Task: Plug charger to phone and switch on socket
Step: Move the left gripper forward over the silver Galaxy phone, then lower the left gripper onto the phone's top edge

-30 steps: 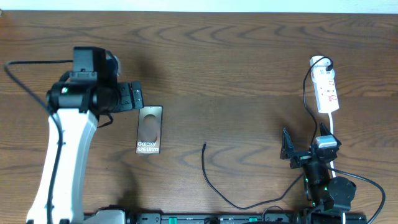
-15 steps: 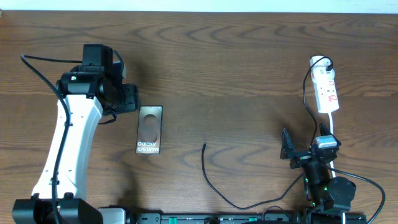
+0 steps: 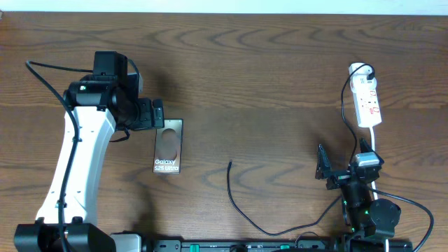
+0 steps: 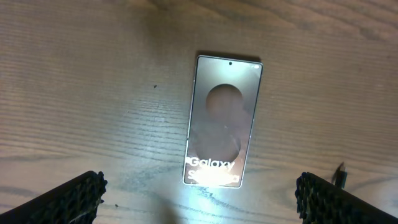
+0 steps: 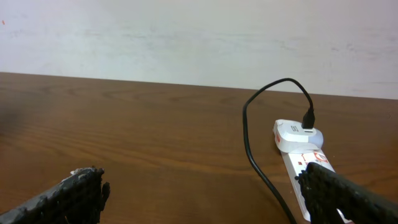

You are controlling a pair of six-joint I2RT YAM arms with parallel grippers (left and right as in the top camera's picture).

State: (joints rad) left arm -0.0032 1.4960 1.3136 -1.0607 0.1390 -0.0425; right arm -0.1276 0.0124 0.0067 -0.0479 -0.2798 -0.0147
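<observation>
left gripper (image 4: 199, 190) hangs with jaws spread over the phone (image 4: 224, 118), probably to steady it, right gripper (image 5: 202, 190) gaping too near the socket (image 5: 303, 163)

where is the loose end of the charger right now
Overhead view: the charger tip lies on the table near the middle, just right of the phone and far left of the socket.

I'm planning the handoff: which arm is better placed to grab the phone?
Left: the left gripper hovers open at one end of the phone, while the right gripper sits far off near the socket.
</observation>
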